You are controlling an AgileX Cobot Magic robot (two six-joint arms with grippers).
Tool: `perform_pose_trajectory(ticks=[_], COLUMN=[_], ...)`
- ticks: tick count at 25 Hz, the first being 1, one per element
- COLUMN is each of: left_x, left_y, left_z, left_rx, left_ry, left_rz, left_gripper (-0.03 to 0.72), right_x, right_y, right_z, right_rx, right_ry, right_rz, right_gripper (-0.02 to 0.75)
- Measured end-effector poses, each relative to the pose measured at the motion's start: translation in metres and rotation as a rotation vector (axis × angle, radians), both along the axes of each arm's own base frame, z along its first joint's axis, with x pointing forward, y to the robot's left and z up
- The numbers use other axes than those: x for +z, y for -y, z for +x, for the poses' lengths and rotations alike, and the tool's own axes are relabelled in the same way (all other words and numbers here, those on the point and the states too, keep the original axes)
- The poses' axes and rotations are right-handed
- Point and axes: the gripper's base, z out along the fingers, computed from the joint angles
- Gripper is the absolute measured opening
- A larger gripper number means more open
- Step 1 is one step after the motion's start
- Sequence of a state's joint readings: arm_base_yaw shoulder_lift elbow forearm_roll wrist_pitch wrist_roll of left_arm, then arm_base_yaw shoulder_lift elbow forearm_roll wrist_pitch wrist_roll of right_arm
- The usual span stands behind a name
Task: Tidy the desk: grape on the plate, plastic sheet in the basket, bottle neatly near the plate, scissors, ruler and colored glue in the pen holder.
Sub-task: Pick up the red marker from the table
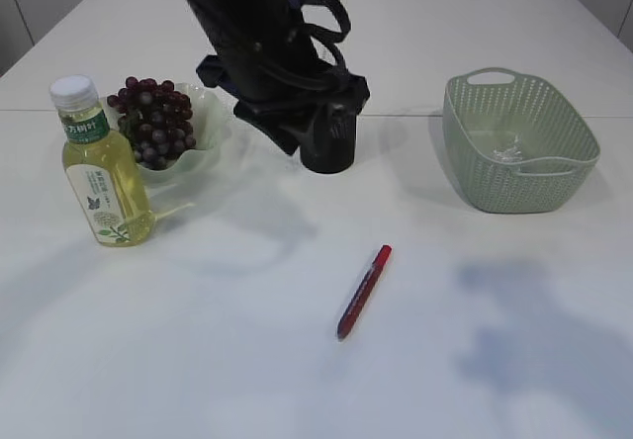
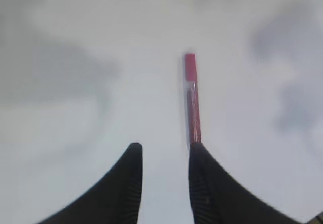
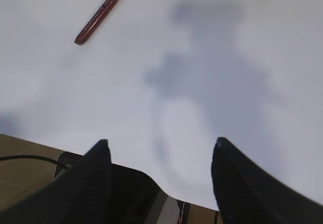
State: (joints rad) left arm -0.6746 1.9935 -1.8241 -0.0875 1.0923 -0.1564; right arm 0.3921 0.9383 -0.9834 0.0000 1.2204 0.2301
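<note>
The colored glue [image 1: 364, 292], a red pen-shaped stick, lies alone on the white table. In the left wrist view the glue [image 2: 192, 100] runs away from my left gripper [image 2: 164, 148], its near end hidden behind the right fingertip. That gripper is open and holds nothing. My right gripper [image 3: 160, 143] is open and empty above the table's near edge, with the glue [image 3: 102, 12] far off at upper left. Grapes [image 1: 153, 121] sit on the pale plate [image 1: 203, 157], and the bottle [image 1: 99, 167] stands upright beside it. A clear plastic sheet [image 1: 509, 149] lies in the green basket [image 1: 554, 177]. Scissors and ruler are out of view.
The black pen holder [image 1: 328, 142] stands at the table's middle back, partly covered by my dark left arm [image 1: 267, 43], which reaches over it. The table's front edge and a cable show in the right wrist view.
</note>
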Motion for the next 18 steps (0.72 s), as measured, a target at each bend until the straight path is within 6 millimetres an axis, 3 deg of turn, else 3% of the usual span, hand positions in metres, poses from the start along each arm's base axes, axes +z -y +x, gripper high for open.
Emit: perform_pose_trajectory(ticks=[8, 14, 18], left_x=[-0.051, -0.09, -0.114], left_y=[0.03, 0.071, 0.08], left_z=[0.009, -0.003, -0.005], left_rx=[-0.03, -0.105, -0.1], left_ry=[-0.187, -0.221, -0.247], left_rz=[0.063, 0.103, 0.141], left_gripper=[0.232, 0.232, 0.232], right_x=[0.0, 0.0, -0.001], right_y=[-0.001, -0.001, -0.001], right_z=[-0.001, -0.001, -0.002], right_rx=[0.0, 0.0, -0.001], right_ry=[-0.006, -0.008, -0.023], right_rz=[0.015, 0.014, 0.012], right_gripper=[0.49, 0.49, 0.49])
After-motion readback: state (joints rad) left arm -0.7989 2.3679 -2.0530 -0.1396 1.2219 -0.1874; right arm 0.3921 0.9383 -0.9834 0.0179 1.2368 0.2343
